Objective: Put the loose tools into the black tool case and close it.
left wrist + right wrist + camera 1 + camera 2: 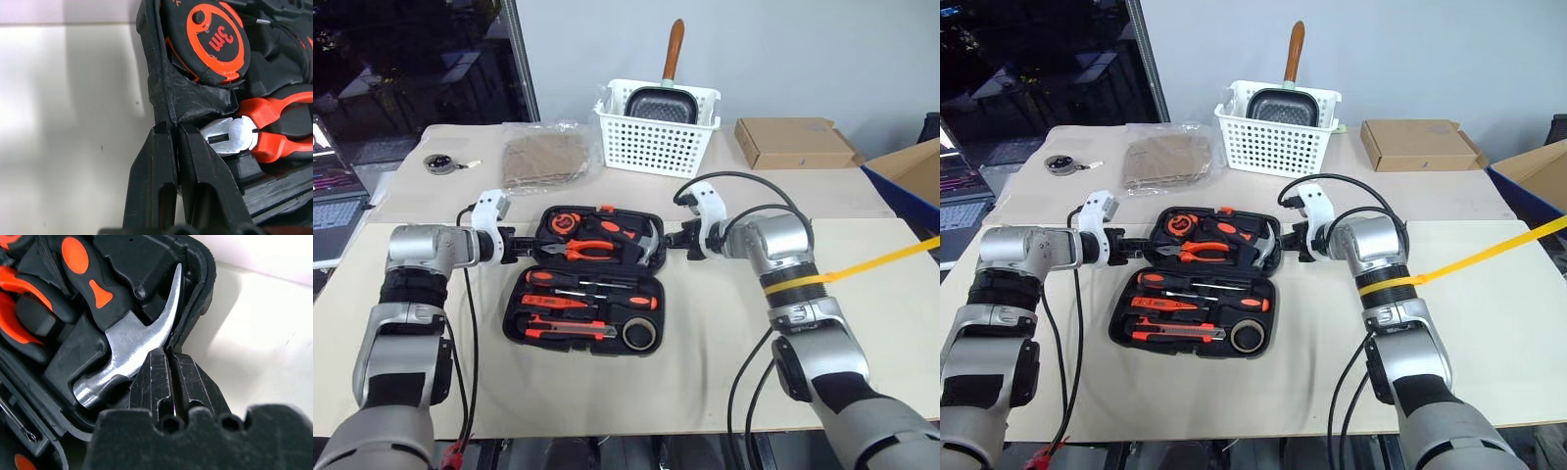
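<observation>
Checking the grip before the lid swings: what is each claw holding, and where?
Both claws are shut on the black tool case: the left claw pinches the far half's left rim, the right claw its right rim beside the hammer.

2 silver-grey arms with black joints — white wrist brackets, looping black cables, yellow tape on the right arm (803,284).

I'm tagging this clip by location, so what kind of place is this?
Probably an office or lab workspace, not a home: a covered table against a plain wall, cardboard boxes at its far edge, and a laptop to one side by a dark window.
</observation>
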Tool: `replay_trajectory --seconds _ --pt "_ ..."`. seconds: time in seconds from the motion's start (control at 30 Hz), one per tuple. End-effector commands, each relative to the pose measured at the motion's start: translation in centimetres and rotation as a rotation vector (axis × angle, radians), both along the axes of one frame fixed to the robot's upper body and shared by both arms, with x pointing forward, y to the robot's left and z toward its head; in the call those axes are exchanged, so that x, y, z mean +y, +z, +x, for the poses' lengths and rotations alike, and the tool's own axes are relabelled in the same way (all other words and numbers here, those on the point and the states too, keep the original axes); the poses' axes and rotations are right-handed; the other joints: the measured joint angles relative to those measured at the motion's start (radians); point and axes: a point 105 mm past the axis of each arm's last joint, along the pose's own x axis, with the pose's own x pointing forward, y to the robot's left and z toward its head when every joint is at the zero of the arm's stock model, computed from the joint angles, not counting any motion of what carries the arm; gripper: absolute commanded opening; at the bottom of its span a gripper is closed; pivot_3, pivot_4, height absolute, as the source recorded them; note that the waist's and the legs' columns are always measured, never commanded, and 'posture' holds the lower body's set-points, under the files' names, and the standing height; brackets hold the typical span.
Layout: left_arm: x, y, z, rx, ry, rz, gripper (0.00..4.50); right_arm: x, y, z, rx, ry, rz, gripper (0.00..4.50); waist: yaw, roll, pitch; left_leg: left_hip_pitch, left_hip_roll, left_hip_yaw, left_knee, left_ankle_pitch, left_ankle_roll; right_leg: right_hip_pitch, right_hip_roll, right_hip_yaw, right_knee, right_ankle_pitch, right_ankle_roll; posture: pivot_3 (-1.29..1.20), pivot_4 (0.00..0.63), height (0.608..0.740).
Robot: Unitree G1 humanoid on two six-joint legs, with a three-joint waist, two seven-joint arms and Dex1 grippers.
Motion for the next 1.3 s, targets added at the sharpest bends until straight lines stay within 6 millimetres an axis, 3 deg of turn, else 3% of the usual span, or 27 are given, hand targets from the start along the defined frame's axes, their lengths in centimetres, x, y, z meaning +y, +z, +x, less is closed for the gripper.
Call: replay_trajectory --seconds 0.03,0.17,0.27,0.43,0.53,0.57,0.73,0.9,1.03,1.2,1.3 --pt "-1.4 4.8 1.0 -0.242 -0.067 -0.012 0.09 1.9 4.4 0.6 -0.275 0.098 0.095 0.0 -0.001 0.0 0.0 0.0 0.0 0.0 0.0 0.0 0.0 0.0 0.0 0.0 0.0 0.0 0.0 0.0 0.15 0.74" --pt "-2.0 6.4 0.5 -0.413 -0.147 0.051 0.09 1.9 6.9 0.0 -0.477 0.16 0.173 0.0 -0.003 0.0 0.0 -0.004 0.0 0.0 0.0 0.004 -0.007 -0.004 0.0 0.0 0.0 0.0 0.0 0.0 0.15 0.74" --pt "-2.3 6.1 -0.6 -0.507 -0.216 0.168 0.09 1.6 7.2 -1.1 -0.606 0.199 0.142 0.0 -0.009 0.0 0.0 -0.005 0.0 0.0 -0.002 0.005 -0.008 -0.007 0.0 0.001 0.0 0.0 0.0 0.0 0.15 0.74" --pt "-1.5 2.5 -3.4 -0.555 -0.36 0.378 0.09 0.6 6.2 -3.7 -0.761 0.234 0.089 0.0 -0.019 0.0 0.0 -0.011 0.001 0.002 -0.005 0.005 -0.008 -0.017 0.0 0.001 0.0 0.0 0.0 0.0 0.15 0.74" --pt "-0.1 1.2 -3.9 -0.576 -0.35 0.46 0.09 -0.1 5.4 -5.2 -0.835 0.225 0.057 0.0 -0.014 0.0 0.0 -0.009 0.002 0.004 -0.007 0.005 -0.008 -0.017 0.0 0.002 0.0 0.0 0.0 0.0 0.15 0.74" --pt "0.1 1.0 -4.0 -0.586 -0.352 0.479 0.77 -0.3 5.2 -5.6 -0.85 0.221 0.054 0.0 -0.013 0.0 0.0 -0.009 0.001 0.005 -0.007 0.004 -0.008 -0.017 -0.001 0.002 -0.001 0.0 0.0 0.0 0.15 0.74" --pt "-0.3 1.6 -5.0 -0.662 -0.382 0.475 2.54 -1.1 4.9 -7.9 -0.977 0.23 -0.018 0.0 -0.011 0.0 0.0 -0.006 0.001 0.008 -0.004 0.001 0.003 -0.013 -0.001 0.006 0.0 0.002 0.0 0.0 0.15 0.74" --pt "0.0 1.7 -6.4 -0.688 -0.41 0.495 4.34 -1.4 4.4 -9.8 -1.035 0.255 -0.065 0.0 -0.008 0.0 0.0 0.002 0.001 0.008 -0.004 0.003 0.002 -0.008 0.001 0.007 0.0 0.003 -0.001 0.0 0.15 0.74" --pt "1.1 2.0 -7.6 -0.666 -0.382 0.477 4.46 -1.5 3.3 -11.3 -1.077 0.325 -0.147 0.0 -0.009 0.0 0.0 0.004 0.001 0.008 -0.004 0.003 0.002 -0.006 0.001 0.008 0.0 0.003 -0.001 0.0 0.15 0.74" --pt "4.5 1.7 -11.7 -0.472 -0.359 0.348 4.46 -2.4 0.5 -14.3 -1.11 0.501 -0.312 0.0 -0.011 0.0 0.0 0.007 0.003 0.008 -0.004 0.001 0.004 -0.001 0.001 0.008 0.0 0.002 0.0 0.0 0.15 0.74" --pt "4.5 2.4 -13.6 -0.369 -0.379 0.236 4.46 -3.2 -0.5 -15.4 -1.125 0.561 -0.393 0.0 -0.004 0.0 0.0 0.008 0.003 0.008 -0.004 0.001 0.005 0.002 0.0 0.006 -0.005 0.001 0.002 0.0 0.15 0.74"
